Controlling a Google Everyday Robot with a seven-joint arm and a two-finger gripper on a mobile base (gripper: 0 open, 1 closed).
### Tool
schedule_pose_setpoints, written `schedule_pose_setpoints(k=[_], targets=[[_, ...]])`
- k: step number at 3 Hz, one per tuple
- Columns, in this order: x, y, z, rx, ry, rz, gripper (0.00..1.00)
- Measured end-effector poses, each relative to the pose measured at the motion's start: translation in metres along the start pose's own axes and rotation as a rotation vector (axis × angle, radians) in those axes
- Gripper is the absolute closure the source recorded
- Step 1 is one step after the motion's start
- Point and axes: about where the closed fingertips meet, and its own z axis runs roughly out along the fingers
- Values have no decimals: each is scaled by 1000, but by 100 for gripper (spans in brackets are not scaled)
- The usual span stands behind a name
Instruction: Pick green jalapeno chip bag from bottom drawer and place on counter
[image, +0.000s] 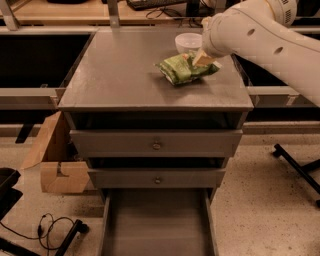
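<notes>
The green jalapeno chip bag (182, 69) lies flat on the counter (120, 75), toward its back right, just in front of a white bowl (188, 42). My gripper (203, 58) is at the end of the white arm that comes in from the upper right. It is above the bag's right end, not touching it. The bottom drawer (157, 225) is pulled open at the bottom of the cabinet, and the part of its floor in view holds nothing.
Two shallower drawers with small knobs (156, 146) are closed above the bottom drawer. An open cardboard box (55, 165) stands left of the cabinet. Cables (50, 227) lie on the floor at the lower left. A chair base (300, 167) is at the right. A wooden desk (75, 9) runs behind.
</notes>
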Motion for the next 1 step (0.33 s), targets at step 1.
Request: schedule_pose_setpoints(k=[1], targets=[[0,0,0,0,0,0,0]])
